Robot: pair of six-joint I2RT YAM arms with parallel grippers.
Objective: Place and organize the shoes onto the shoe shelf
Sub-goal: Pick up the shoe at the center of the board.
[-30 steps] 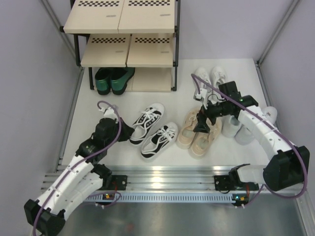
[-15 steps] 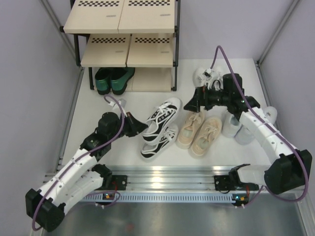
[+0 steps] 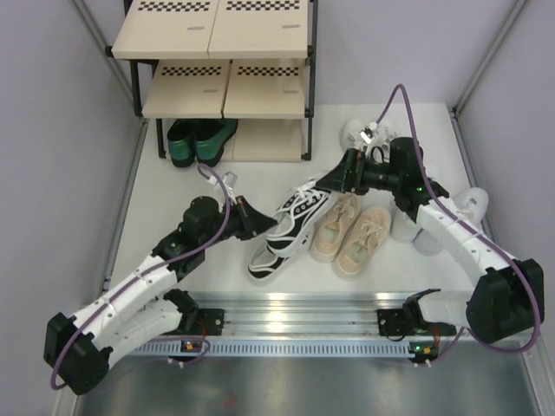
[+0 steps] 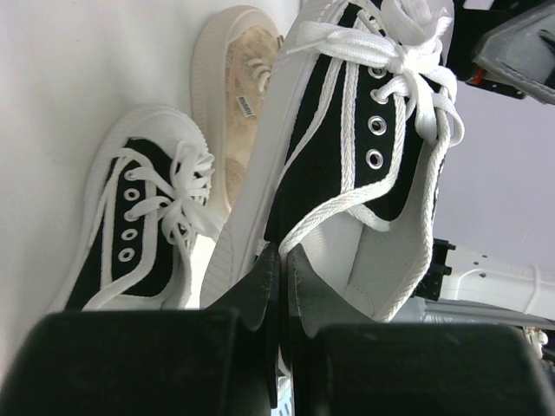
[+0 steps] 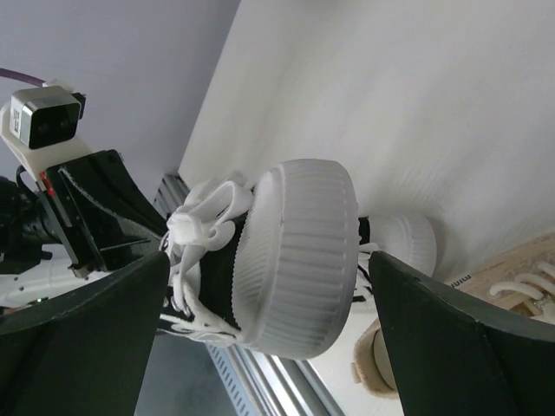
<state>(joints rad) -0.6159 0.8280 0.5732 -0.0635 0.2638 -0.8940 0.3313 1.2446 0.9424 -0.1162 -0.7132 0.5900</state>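
Left gripper (image 3: 263, 228) clenched on heel of one black-and-white sneaker (image 3: 302, 211), raised and tilted above the table (image 3: 165, 195), mid-scene, in front of the shoe shelf (image 3: 260, 91). Right gripper (image 3: 335, 180) spread wide, the sneaker's toe cap between its fingers with gaps on both sides, nothing grasped. Second black-and-white sneaker (image 3: 269, 256) flat on the table, just under and near the raised one. Beige sneakers (image 3: 354, 230) close on the right. Small white sneakers (image 3: 354, 132) behind right wrist, partly hidden. Larger white sneakers (image 3: 473, 201) partly under right arm. Dark green shoes (image 3: 195, 139) on bottom tier, left half.
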